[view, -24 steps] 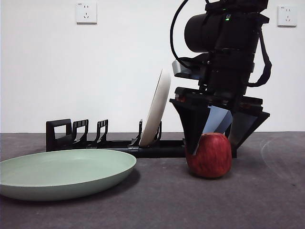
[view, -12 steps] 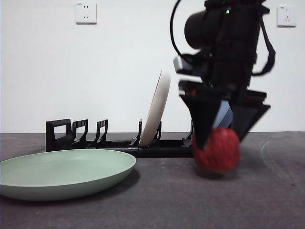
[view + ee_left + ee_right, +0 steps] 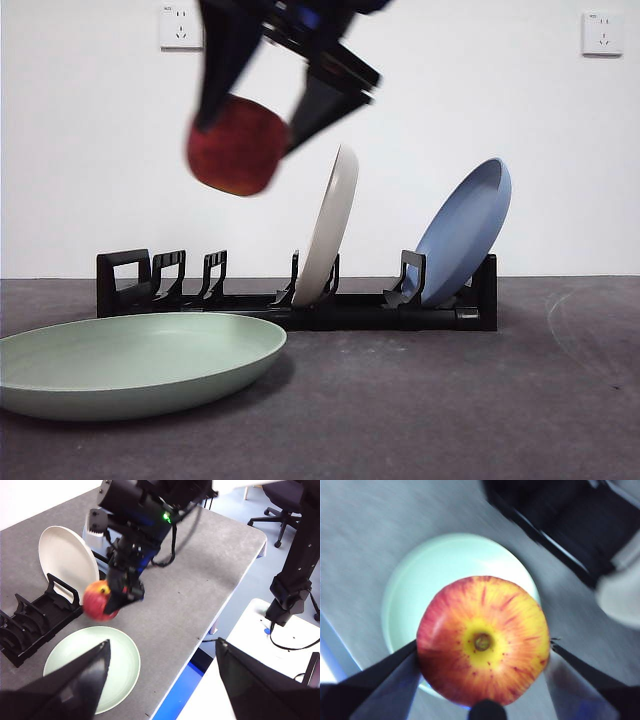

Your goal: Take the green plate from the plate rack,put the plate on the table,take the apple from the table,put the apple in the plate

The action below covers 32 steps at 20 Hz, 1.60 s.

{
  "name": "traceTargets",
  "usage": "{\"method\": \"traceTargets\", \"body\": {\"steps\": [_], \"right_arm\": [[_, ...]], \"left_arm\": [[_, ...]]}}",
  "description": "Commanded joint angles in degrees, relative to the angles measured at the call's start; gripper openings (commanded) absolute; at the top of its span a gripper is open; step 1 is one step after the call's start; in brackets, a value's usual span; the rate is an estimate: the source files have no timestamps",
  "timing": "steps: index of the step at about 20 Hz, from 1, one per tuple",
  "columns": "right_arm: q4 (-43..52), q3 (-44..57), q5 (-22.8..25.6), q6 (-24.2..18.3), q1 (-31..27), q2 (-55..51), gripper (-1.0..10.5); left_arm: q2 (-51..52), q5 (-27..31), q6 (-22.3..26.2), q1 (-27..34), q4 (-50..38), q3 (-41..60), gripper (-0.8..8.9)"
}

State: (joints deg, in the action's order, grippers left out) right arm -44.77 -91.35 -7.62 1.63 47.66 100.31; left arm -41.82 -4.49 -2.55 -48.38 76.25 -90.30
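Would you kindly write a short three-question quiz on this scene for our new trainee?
1. True or false: the apple rests on the table.
2. Which gripper holds the apple? A) left B) right C) neither
3. Fill in: the two plates standing in the rack are cream-white and ____.

Key
1. False. The right gripper holds it in the air, above the green plate, which lies flat on the table.
2. B. The right wrist view shows the apple between its own jaws; the left gripper waits high and open.
3. Blue: the white plate stands mid-rack, the blue plate at the rack's end.
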Motion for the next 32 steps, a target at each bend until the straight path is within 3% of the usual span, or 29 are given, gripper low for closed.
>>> {"method": "traceTargets", "body": {"steps": [1, 15, 25, 32], "right_arm": [[3.43, -0.35, 1.29, 1.42, 2.29, 0.04, -0.1], [8.28, -0.42, 3.02, 4.37, 5.64, 11.96, -0.1], [7.02, -0.42, 7.30, 4.28, 8.24, 16.63, -0.1], [7.52, -0.42, 7.23, 3.78, 8.22, 17.68, -0.1]], "left_arm": [[0.07, -0.02, 0.70, 0.02, 0.00, 0.35, 3.50], [-0.26, -0.02, 0.66, 0.02, 0.00, 0.35, 3.50], [-0.26, -0.07, 0.17, 0.02, 0.00, 0.35, 3.50], [-0.26, -0.24, 0.02, 0.02, 0.00, 0.35, 3.50]]}}
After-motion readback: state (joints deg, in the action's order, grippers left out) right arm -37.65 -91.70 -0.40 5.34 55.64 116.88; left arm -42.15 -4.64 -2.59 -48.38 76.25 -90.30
